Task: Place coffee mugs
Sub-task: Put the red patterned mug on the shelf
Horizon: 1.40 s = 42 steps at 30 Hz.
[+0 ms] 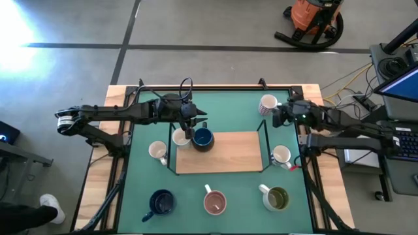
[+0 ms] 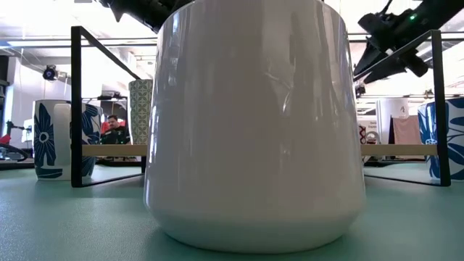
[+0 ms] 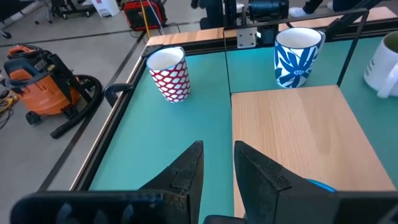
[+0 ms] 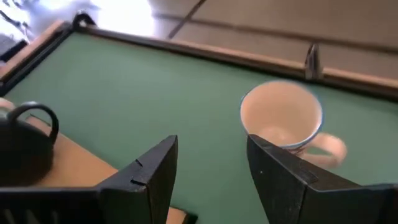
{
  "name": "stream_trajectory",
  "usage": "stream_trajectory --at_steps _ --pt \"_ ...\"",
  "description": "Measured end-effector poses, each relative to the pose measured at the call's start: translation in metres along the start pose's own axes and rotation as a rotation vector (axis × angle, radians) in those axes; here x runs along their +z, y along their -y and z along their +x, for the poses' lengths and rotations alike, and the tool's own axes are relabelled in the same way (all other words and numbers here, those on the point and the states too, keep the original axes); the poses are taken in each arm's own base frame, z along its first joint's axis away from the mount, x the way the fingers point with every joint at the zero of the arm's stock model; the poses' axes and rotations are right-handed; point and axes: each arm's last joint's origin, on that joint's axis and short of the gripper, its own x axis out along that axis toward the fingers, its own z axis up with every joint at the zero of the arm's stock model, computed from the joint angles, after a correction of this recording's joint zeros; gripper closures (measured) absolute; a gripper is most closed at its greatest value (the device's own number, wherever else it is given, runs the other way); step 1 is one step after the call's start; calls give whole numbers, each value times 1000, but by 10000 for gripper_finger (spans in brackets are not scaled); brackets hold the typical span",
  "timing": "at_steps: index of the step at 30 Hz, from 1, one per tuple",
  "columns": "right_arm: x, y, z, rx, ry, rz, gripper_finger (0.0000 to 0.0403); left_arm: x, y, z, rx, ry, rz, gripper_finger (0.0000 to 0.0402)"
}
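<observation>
A navy mug (image 1: pixel 203 138) and a white mug (image 1: pixel 181 137) stand at the left end of the wooden board (image 1: pixel 228 153). My left gripper (image 1: pixel 194 126) hangs open just above them. In its wrist view (image 3: pixel 219 171) a sliver of the navy mug's blue rim (image 3: pixel 320 185) shows beside the fingers. A white mug with a red pattern (image 1: pixel 268 104) stands on the green mat near the far right corner. My right gripper (image 1: pixel 276 117) is open beside it. In the right wrist view (image 4: pixel 211 174) the red-patterned mug (image 4: pixel 283 118) lies just beyond the fingers, its handle toward the arm.
More mugs stand on the mat: white (image 1: pixel 157 151), white with blue flowers (image 1: pixel 281 155), navy (image 1: pixel 161 202), pink (image 1: pixel 214 202) and olive-lined (image 1: pixel 277 198). A thin black frame (image 1: pixel 263 130) borders the board. A large white mug (image 2: pixel 254 123) fills the low view.
</observation>
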Motion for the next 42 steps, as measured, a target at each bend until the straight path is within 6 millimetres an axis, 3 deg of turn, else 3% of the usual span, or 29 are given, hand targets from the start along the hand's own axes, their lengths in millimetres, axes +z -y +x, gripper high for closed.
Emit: stream_trajectory --at_steps 10,19,26,42 --pt "25 5 39 -15 -212 5 220 -4 1 0 -8 -41 2 329" --pt "61 15 61 -62 -241 -26 220 -9 2 0 -18 -89 4 329" --pt "76 16 90 -74 -362 -58 220 -9 2 0 -19 -90 25 329" --pt "76 21 152 -135 -584 -168 220 -11 2 0 -24 -112 26 329"
